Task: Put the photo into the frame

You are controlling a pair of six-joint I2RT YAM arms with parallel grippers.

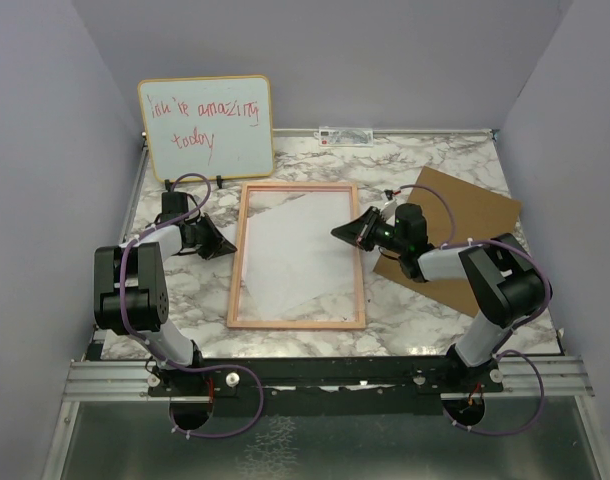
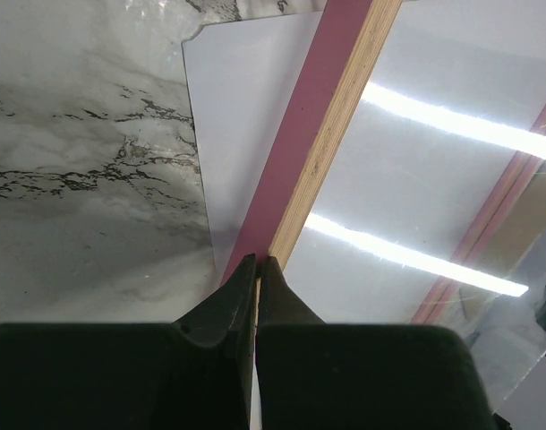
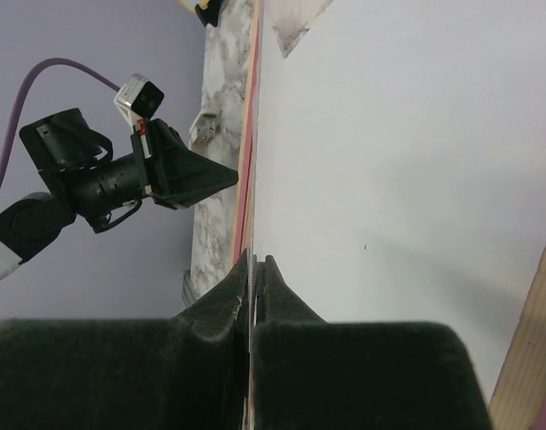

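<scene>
Item count: one frame [image 1: 295, 323], one photo [image 1: 300, 250], one brown backing board [image 1: 465, 215], one whiteboard [image 1: 207, 125], one small label strip [image 1: 345, 133] and two pincers.

1. Frame. It has a thin pinkish wood border and lies flat at the middle of the marble-patterned desk [image 1: 435, 160]. All positions below are referenced to it.
2. Photo. It is white side up, within the frame's outline and skewed to the border. In the left wrist view, part of the sheet shows outside the frame's left border, and the border crosses over it.
3. Backing board. It lies on the desk just right of the frame, turned at an angle and partly under the right arm.
4. Whiteboard. It stands behind the frame's far left corner, against the wall. It carries red handwriting: "You're amazing today".
5. Label strip. It sits behind the frame's far right corner, at the foot of the wall. Its print is too small to read.
6. Left pincer [image 1: 230, 247]. It is at the frame's left border. Its fingers [image 2: 228, 296] are closed with only a pale sliver between them, and what that sliver belongs to cannot be told.
7. Right pincer [image 1: 337, 232]. It is at the frame's right border. Its fingers [image 3: 224, 296] are pressed together above the photo.
</scene>
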